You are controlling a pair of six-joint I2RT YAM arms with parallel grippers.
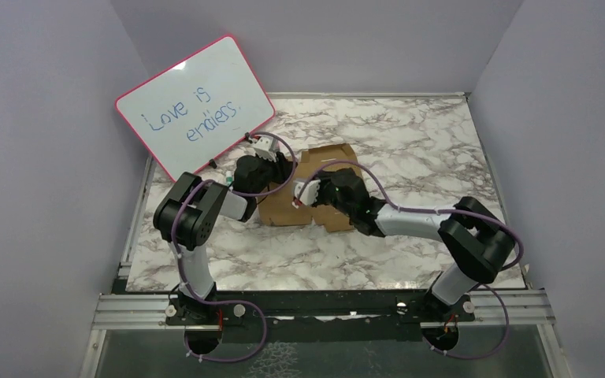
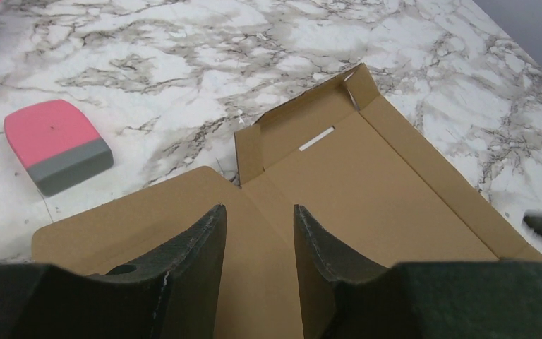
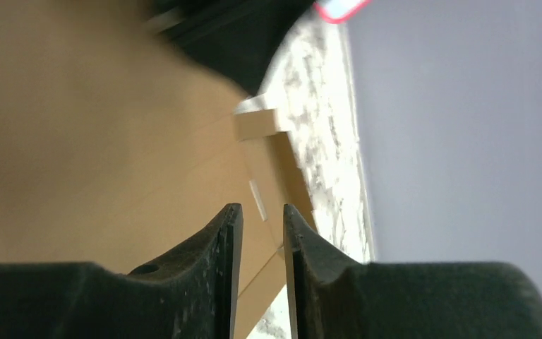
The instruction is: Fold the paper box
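I find the plain brown die-cut cardboard paper box (image 1: 328,160) lying mostly flat at mid-table on the marble-patterned table (image 1: 410,134), with its far flaps partly raised. My left gripper (image 2: 260,212) hovers over its left panel, fingers moderately apart and empty. My right gripper (image 3: 262,210) is over the box's middle, toward its far side, fingers narrowly parted, gripping nothing. Assessment: light, thin and springy at the creases, likely to slide. Pinch a flap's free edge while pinning the base.

The left arm (image 1: 193,216) reaches toward one o'clock, its left gripper (image 2: 260,212) parted. The right arm (image 1: 410,220) stretches toward ten o'clock, the right gripper (image 3: 262,210) only narrowly parted.
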